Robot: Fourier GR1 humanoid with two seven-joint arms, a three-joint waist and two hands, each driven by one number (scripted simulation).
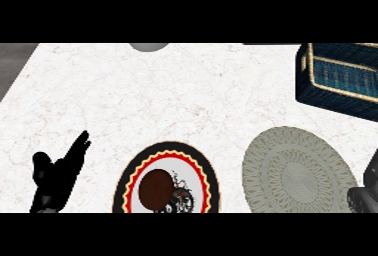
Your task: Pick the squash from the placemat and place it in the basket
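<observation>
A round grey woven placemat (pixel 295 175) lies at the lower right of the white counter, and its visible surface is bare. No squash shows anywhere in view. A dark blue basket (pixel 339 75) with pale trim stands at the far right corner. My right hand (pixel 364 192) is at the right edge, just past the placemat's right rim, mostly cut off by the frame. My left hand (pixel 59 172) rests open at the lower left with its fingers pointing up, away from everything.
A round plate (pixel 133 170) with a black, red and yellow rim lies between the hands, with a brown oval thing (pixel 156 189) on it. A grey rounded object (pixel 150 46) pokes in at the far edge. The counter (pixel 170 95) drops off at the left.
</observation>
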